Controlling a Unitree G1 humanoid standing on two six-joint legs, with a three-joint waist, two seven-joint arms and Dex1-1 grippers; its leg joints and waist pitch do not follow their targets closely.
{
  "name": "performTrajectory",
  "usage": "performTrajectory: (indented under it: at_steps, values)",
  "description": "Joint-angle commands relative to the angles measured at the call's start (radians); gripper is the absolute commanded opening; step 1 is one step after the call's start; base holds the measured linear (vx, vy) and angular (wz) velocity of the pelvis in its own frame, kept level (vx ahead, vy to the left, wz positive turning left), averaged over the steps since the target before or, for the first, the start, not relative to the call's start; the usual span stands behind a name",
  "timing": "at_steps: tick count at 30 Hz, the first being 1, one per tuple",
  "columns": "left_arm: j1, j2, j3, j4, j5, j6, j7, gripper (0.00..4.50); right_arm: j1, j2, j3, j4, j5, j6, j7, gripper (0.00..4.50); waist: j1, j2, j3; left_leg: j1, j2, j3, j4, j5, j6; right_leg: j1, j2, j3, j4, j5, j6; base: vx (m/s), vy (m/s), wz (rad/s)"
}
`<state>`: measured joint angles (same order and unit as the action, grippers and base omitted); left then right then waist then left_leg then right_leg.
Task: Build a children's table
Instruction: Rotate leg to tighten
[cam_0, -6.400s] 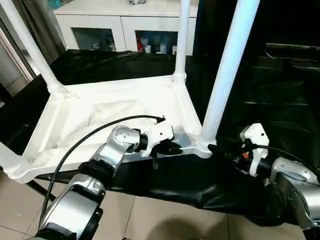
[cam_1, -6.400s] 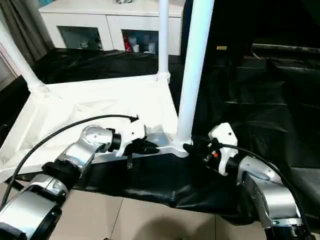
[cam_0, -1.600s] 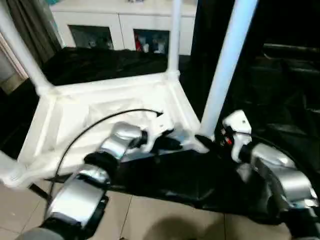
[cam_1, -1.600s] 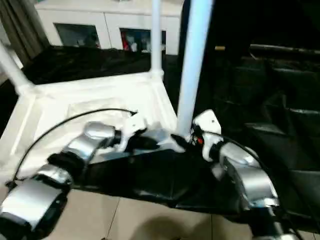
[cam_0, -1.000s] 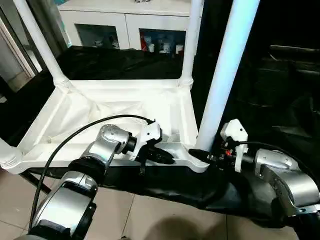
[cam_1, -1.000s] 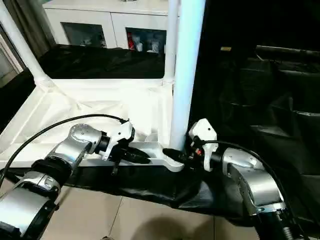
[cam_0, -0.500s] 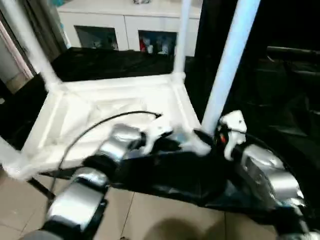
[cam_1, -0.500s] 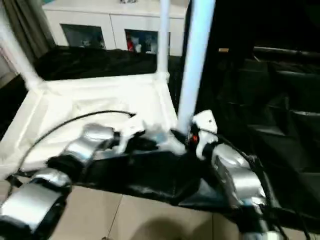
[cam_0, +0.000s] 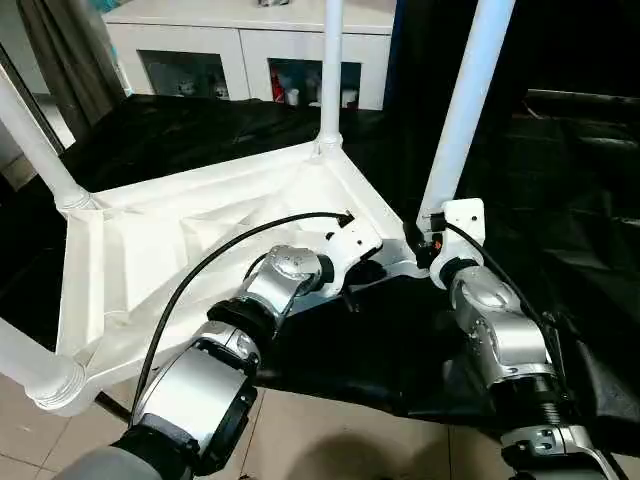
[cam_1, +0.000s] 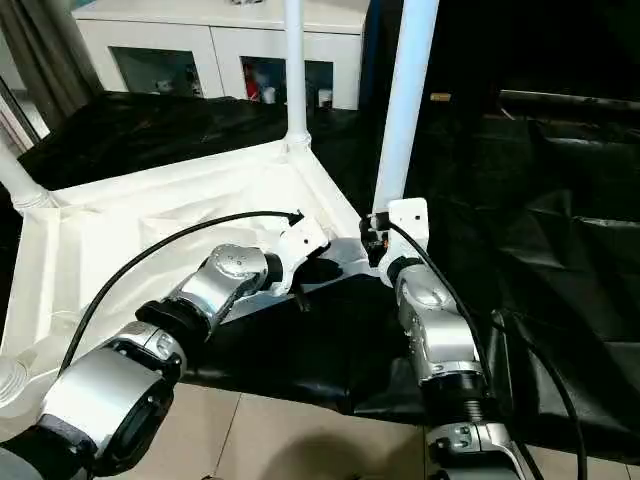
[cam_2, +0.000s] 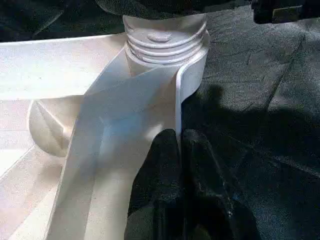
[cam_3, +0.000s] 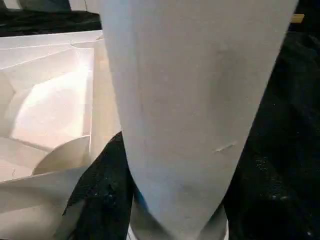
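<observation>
The children's table lies upside down on black cloth, its ribbed white top facing up and four white legs standing in the corner sockets. My left gripper is shut on the thin rim of the top, beside the near right corner socket. My right gripper is at the base of the near right leg, shut on it, with a black finger against the tube. The other legs rise at the far corner, the left and the near left.
A white glass-door cabinet stands behind the table, with a grey curtain at the far left. Black cloth covers the surface and drapes to the right. Tiled floor shows below the front edge. A black cable loops over my left forearm.
The view has shifted. The table top now lies turned, its near right corner farther from me and my right arm stretched further forward. Both grippers keep their holds.
</observation>
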<state>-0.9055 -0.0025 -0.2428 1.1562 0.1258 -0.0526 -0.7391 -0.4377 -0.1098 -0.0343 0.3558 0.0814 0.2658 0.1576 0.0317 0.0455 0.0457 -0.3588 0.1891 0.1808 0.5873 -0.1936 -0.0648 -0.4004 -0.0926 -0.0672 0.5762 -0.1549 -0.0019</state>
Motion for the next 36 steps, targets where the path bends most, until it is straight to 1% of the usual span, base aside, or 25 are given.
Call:
performTrajectory:
  at_steps: [1,2,3,4,5,6,7,8,9,11,13,16,17,19,20,21,22,25,26,27,28,30,32,34,36]
  values:
    - [0.01,0.041,0.001,0.001,0.006,-0.021,-0.036,0.0,0.037,-0.007,0.063,-0.06,0.079,0.016,0.184,2.67,0.002,-0.016,-0.062,0.001,0.024,-0.008,-0.07,-0.225,0.07,0.054,-0.049,0.033,-0.074,-0.277,-0.214,0.0,0.0,0.0]
    - [0.012,0.045,0.0,0.0,0.005,-0.024,-0.047,0.0,0.04,-0.016,0.067,-0.07,0.086,0.021,0.207,2.67,0.005,-0.017,-0.062,-0.002,0.024,-0.009,-0.07,-0.217,0.084,0.06,-0.052,0.034,-0.072,-0.271,-0.208,0.0,0.0,0.0]
    - [0.013,0.047,0.0,-0.001,0.004,-0.025,-0.052,0.0,0.042,-0.02,0.069,-0.074,0.089,0.023,0.216,2.77,0.004,-0.016,-0.063,-0.005,0.024,-0.011,-0.07,-0.206,0.088,0.062,-0.051,0.034,-0.07,-0.259,-0.208,0.0,0.0,0.0]
    - [0.02,0.058,-0.001,-0.005,0.001,-0.04,-0.079,0.0,0.05,-0.046,0.086,-0.096,0.092,0.034,0.261,2.77,0.002,-0.015,-0.063,-0.009,0.027,-0.013,-0.072,-0.192,0.09,0.062,-0.05,0.032,-0.068,-0.249,-0.208,0.0,0.0,0.0]
    - [0.025,0.065,0.0,-0.007,-0.003,-0.048,-0.102,0.0,0.056,-0.066,0.096,-0.112,0.092,0.039,0.291,3.05,0.002,-0.016,-0.065,-0.006,0.026,-0.011,-0.068,-0.184,0.092,0.059,-0.05,0.033,-0.068,-0.242,-0.214,0.0,0.0,0.0]
    - [0.037,0.082,-0.001,-0.015,-0.008,-0.07,-0.15,0.0,0.071,-0.108,0.115,-0.143,0.091,0.047,0.349,3.05,0.005,-0.015,-0.065,-0.004,0.027,-0.011,-0.067,-0.174,0.094,0.06,-0.05,0.033,-0.067,-0.231,-0.224,0.0,0.0,0.0]
    - [0.037,0.082,-0.001,-0.015,-0.008,-0.07,-0.15,0.0,0.071,-0.108,0.115,-0.143,0.091,0.047,0.349,3.11,0.005,-0.015,-0.065,-0.004,0.027,-0.011,-0.067,-0.174,0.094,0.06,-0.05,0.033,-0.067,-0.231,-0.224,0.0,0.0,0.0]
    - [0.05,0.098,-0.001,-0.025,-0.017,-0.089,-0.214,0.0,0.089,-0.15,0.127,-0.17,0.1,0.052,0.412,3.11,0.006,-0.015,-0.063,-0.006,0.029,-0.01,-0.067,-0.169,0.101,0.06,-0.051,0.034,-0.066,-0.218,-0.233,0.0,0.0,0.0]
    - [0.062,0.108,-0.002,-0.037,-0.026,-0.108,-0.263,0.0,0.1,-0.174,0.13,-0.187,0.107,0.055,0.447,3.11,0.007,-0.018,-0.064,-0.005,0.03,-0.009,-0.066,-0.171,0.105,0.06,-0.052,0.034,-0.065,-0.219,-0.236,0.0,0.0,0.0]
    - [0.083,0.123,0.0,-0.062,-0.051,-0.124,-0.358,0.0,0.119,-0.215,0.137,-0.212,0.119,0.064,0.502,3.11,0.006,-0.017,-0.064,-0.006,0.032,-0.008,-0.066,-0.176,0.109,0.058,-0.052,0.035,-0.064,-0.22,-0.244,0.0,0.0,0.0]
    - [0.104,0.142,-0.003,-0.094,-0.077,-0.12,-0.457,0.0,0.142,-0.259,0.144,-0.242,0.131,0.078,0.568,3.11,0.011,-0.016,-0.063,-0.004,0.035,-0.008,-0.067,-0.177,0.111,0.057,-0.052,0.036,-0.063,-0.215,-0.253,0.0,0.0,0.0]
    - [0.129,0.171,-0.017,-0.131,-0.092,-0.107,-0.555,0.0,0.17,-0.313,0.157,-0.28,0.149,0.099,0.645,3.11,0.019,-0.013,-0.062,0.001,0.039,-0.005,-0.067,-0.194,0.104,0.051,-0.052,0.037,-0.063,-0.229,-0.261,0.0,0.0,0.0]
    - [0.132,0.173,-0.018,-0.134,-0.093,-0.106,-0.563,0.0,0.172,-0.316,0.157,-0.282,0.152,0.102,0.65,3.11,0.024,-0.015,-0.06,0.002,0.04,-0.004,-0.068,-0.204,0.099,0.052,-0.052,0.037,-0.063,-0.245,-0.258,0.0,0.0,0.0]
    - [0.138,0.179,-0.019,-0.143,-0.097,-0.103,-0.583,0.0,0.177,-0.324,0.158,-0.288,0.159,0.112,0.663,3.11,0.029,-0.014,-0.06,0.002,0.04,-0.004,-0.069,-0.215,0.089,0.05,-0.053,0.037,-0.065,-0.274,-0.248,0.0,0.0,0.0]
    - [0.148,0.187,-0.018,-0.156,-0.102,-0.101,-0.61,0.0,0.186,-0.337,0.163,-0.3,0.168,0.124,0.686,3.11,0.032,-0.015,-0.06,0.005,0.04,-0.003,-0.07,-0.22,0.082,0.048,-0.055,0.038,-0.066,-0.283,-0.244,0.0,0.0,0.0]
    - [0.151,0.19,-0.017,-0.16,-0.104,-0.1,-0.618,0.0,0.189,-0.341,0.165,-0.304,0.171,0.128,0.694,3.11,0.034,-0.015,-0.059,0.005,0.04,-0.003,-0.07,-0.22,0.08,0.049,-0.054,0.038,-0.066,-0.284,-0.241,0.0,0.0,0.0]
    - [0.155,0.196,-0.016,-0.167,-0.104,-0.097,-0.63,0.0,0.195,-0.35,0.174,-0.31,0.172,0.133,0.71,2.96,0.034,-0.015,-0.059,0.003,0.04,-0.004,-0.071,-0.22,0.077,0.05,-0.055,0.038,-0.065,-0.287,-0.238,0.0,0.0,0.0]
    - [0.158,0.199,-0.014,-0.171,-0.103,-0.093,-0.636,0.0,0.196,-0.353,0.18,-0.308,0.176,0.137,0.72,2.86,0.034,-0.016,-0.059,0.0,0.038,-0.005,-0.072,-0.222,0.072,0.051,-0.056,0.038,-0.066,-0.305,-0.225,0.0,0.0,0.0]
    - [0.158,0.2,-0.012,-0.173,-0.102,-0.089,-0.638,0.0,0.197,-0.354,0.182,-0.308,0.178,0.139,0.727,2.66,0.032,-0.016,-0.059,0.002,0.037,-0.006,-0.072,-0.224,0.068,0.049,-0.055,0.038,-0.068,-0.317,-0.219,0.0,0.0,0.0]
    - [0.16,0.201,-0.01,-0.176,-0.102,-0.086,-0.641,0.0,0.197,-0.355,0.182,-0.309,0.179,0.142,0.731,2.66,0.032,-0.016,-0.059,0.002,0.038,-0.006,-0.072,-0.223,0.067,0.05,-0.056,0.038,-0.068,-0.317,-0.219,0.0,0.0,0.0]
    - [0.162,0.202,-0.009,-0.18,-0.101,-0.083,-0.643,0.0,0.198,-0.356,0.185,-0.307,0.175,0.14,0.734,2.53,0.032,-0.019,-0.059,0.002,0.037,-0.005,-0.072,-0.22,0.068,0.05,-0.055,0.037,-0.069,-0.32,-0.216,0.0,0.0,0.0]
    - [0.165,0.205,-0.009,-0.188,-0.101,-0.077,-0.646,0.0,0.199,-0.36,0.189,-0.307,0.173,0.143,0.738,2.45,0.033,-0.017,-0.059,0.001,0.037,-0.006,-0.072,-0.212,0.07,0.05,-0.054,0.037,-0.068,-0.314,-0.215,0.0,0.0,0.0]
    - [0.169,0.206,-0.01,-0.196,-0.1,-0.072,-0.649,0.0,0.202,-0.359,0.187,-0.306,0.173,0.144,0.736,2.38,0.031,-0.018,-0.059,0.0,0.036,-0.006,-0.072,-0.208,0.072,0.05,-0.054,0.037,-0.067,-0.304,-0.217,0.0,0.0,0.0]
    - [0.169,0.203,-0.01,-0.195,-0.095,-0.069,-0.636,0.0,0.207,-0.35,0.18,-0.301,0.169,0.141,0.723,2.21,0.032,-0.018,-0.059,0.0,0.037,-0.006,-0.072,-0.21,0.07,0.05,-0.055,0.037,-0.068,-0.311,-0.215,0.0,0.0,0.0]
    - [0.169,0.201,-0.01,-0.194,-0.094,-0.068,-0.627,0.0,0.209,-0.347,0.178,-0.3,0.17,0.141,0.72,2.17,0.031,-0.018,-0.059,0.001,0.036,-0.006,-0.072,-0.213,0.07,0.049,-0.054,0.037,-0.069,-0.318,-0.213,0.0,0.0,0.0]
